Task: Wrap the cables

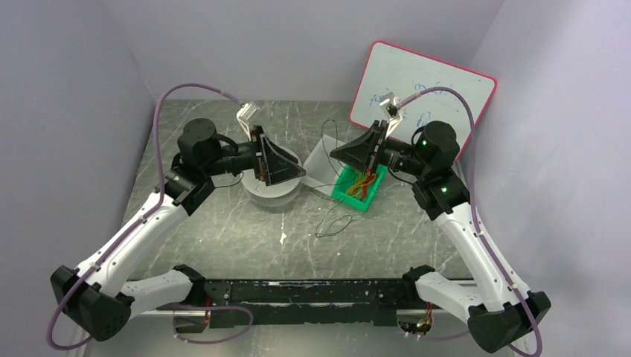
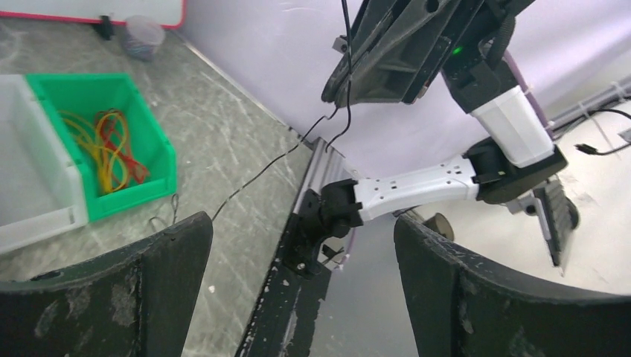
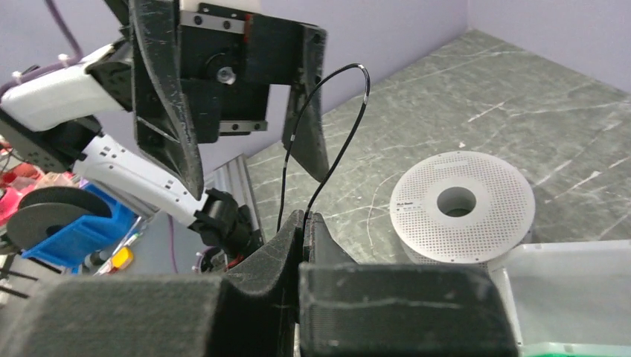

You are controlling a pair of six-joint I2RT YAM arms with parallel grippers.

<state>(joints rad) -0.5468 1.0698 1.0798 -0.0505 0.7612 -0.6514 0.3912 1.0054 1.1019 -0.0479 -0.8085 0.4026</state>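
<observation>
1. Reading the right wrist view first: right end effector (image 3: 305,223) clenched on the black cable (image 3: 336,156), which arcs up in a loose loop ahead of it. Left end effector (image 3: 257,175) faces it, near, jaws spread, holding nothing. White perforated disc (image 3: 484,216) lies on the desk (image 3: 521,97) below.
2. Left wrist view: the cable's free tail drops from the right end effector to the desk, ending near the green bin (image 2: 160,160). Other cables (image 2: 111,152), yellow and red, lie tangled inside it.
3. Top view: both arms raised, tips near but apart, by the white tray (image 1: 320,160). Risks, as I judge them:
   - The limp loop sways and the left end effector closes on air.
   - The thin wire slips the pinch under a tug.
   - The tail snags the bin.
   - The tips collide.
</observation>
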